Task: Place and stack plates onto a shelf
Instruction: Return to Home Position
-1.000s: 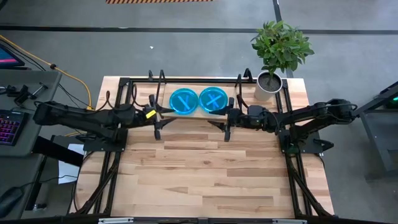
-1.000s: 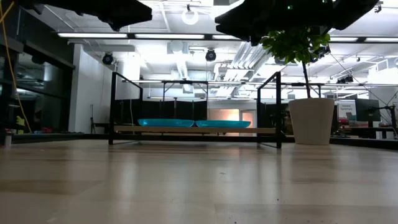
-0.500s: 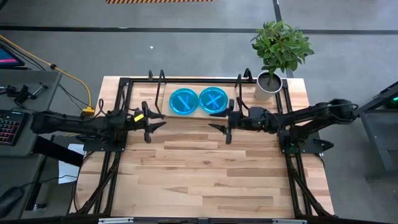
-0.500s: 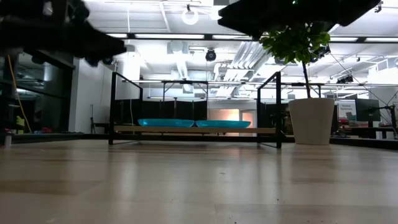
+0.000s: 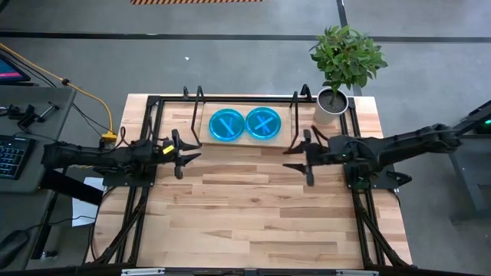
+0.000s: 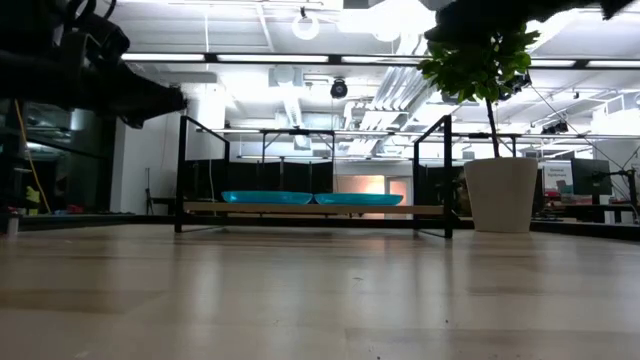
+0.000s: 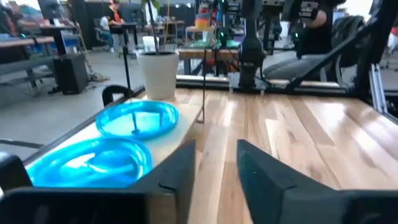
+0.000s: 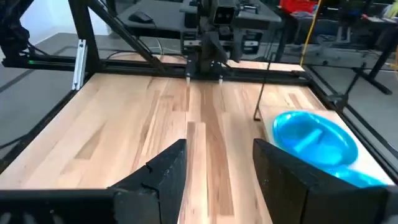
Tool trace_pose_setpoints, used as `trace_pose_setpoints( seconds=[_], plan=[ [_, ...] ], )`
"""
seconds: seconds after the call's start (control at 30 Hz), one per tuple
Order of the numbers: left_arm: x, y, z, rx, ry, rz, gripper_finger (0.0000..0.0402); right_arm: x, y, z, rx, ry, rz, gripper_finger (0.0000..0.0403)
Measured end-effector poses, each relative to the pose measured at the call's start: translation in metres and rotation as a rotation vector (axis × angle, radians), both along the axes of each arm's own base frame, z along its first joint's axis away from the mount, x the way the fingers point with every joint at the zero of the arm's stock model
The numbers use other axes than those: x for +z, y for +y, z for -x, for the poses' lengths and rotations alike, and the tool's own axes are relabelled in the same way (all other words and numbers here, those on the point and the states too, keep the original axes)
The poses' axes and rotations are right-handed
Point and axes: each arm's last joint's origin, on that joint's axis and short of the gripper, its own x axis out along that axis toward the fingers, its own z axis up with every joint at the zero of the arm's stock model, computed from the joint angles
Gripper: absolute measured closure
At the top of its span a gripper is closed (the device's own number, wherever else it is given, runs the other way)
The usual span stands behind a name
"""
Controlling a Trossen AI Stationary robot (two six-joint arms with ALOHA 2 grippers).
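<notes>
Two round blue plates (image 5: 227, 125) (image 5: 263, 123) lie side by side, flat on the shelf (image 6: 310, 209), a low wood board with black wire ends at the table's far edge. In the left wrist view the plates (image 7: 138, 118) lie ahead and to one side of the fingers. My left gripper (image 5: 182, 151) hovers near the table's left frame, level, open, with nothing between its fingers (image 7: 186, 171). My right gripper (image 5: 301, 159) hovers in front of the shelf's right end, open and holding nothing (image 8: 217, 174). Both stand clear of the shelf.
A potted plant in a white pot (image 5: 331, 103) stands at the far right corner, beside the shelf. Black frame rails (image 5: 142, 192) run along the table's left and right sides. The wooden tabletop (image 5: 245, 215) stretches bare toward the near edge.
My left gripper has drawn back from the shelf toward the table's left edge and sunk lower. My right gripper has drawn back toward the table's right edge. The plates have stayed where they were on the shelf.
</notes>
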Motion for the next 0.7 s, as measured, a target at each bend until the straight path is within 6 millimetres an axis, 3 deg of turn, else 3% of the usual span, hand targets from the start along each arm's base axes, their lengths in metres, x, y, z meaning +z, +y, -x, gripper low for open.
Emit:
trace_pose_setpoints(
  seconds=[0.2, 0.37, 0.53, 0.7],
  plan=[
    [-0.003, -0.001, 0.000, -0.026, 0.031, 0.006, 0.0390, -0.044, -0.001, 0.039, -0.107, -0.085, -0.045, 0.0231],
    [-0.002, 0.000, 0.000, -0.011, 0.018, -0.003, 0.0394, -0.071, -0.013, 0.061, -0.234, -0.207, -0.077, 0.0263],
    [-0.002, 0.000, 0.000, 0.004, 0.025, -0.033, 0.0399, -0.079, -0.029, 0.069, -0.247, -0.221, -0.063, 0.0382],
    [-0.003, 0.000, 0.000, 0.009, 0.037, -0.038, 0.0401, -0.089, -0.041, 0.072, -0.179, -0.193, -0.104, 0.0383]
  ],
)
